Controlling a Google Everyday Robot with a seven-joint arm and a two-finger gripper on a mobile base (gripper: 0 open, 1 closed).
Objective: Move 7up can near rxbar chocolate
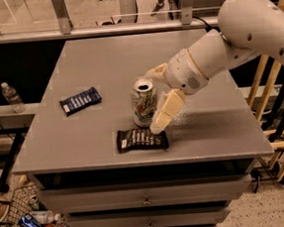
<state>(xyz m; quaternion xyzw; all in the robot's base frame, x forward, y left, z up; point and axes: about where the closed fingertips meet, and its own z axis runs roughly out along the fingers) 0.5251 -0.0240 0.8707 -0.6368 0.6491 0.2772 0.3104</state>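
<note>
Silver-white 7up can [144, 103] upright on grey table [92, 60], inside open gripper [156, 102] reaching in from right, one cream finger [166, 112] before it, other behind. Directly in front of can, just beside its base, rxbar chocolate [141, 139], long axis left-right. Can base rests on table.

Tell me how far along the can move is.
Nearly done: the 7up can stands upright just behind the rxbar chocolate, near the table's front edge. Released: the gripper is at the can, against its right side. Left: clear the arm away.
</note>
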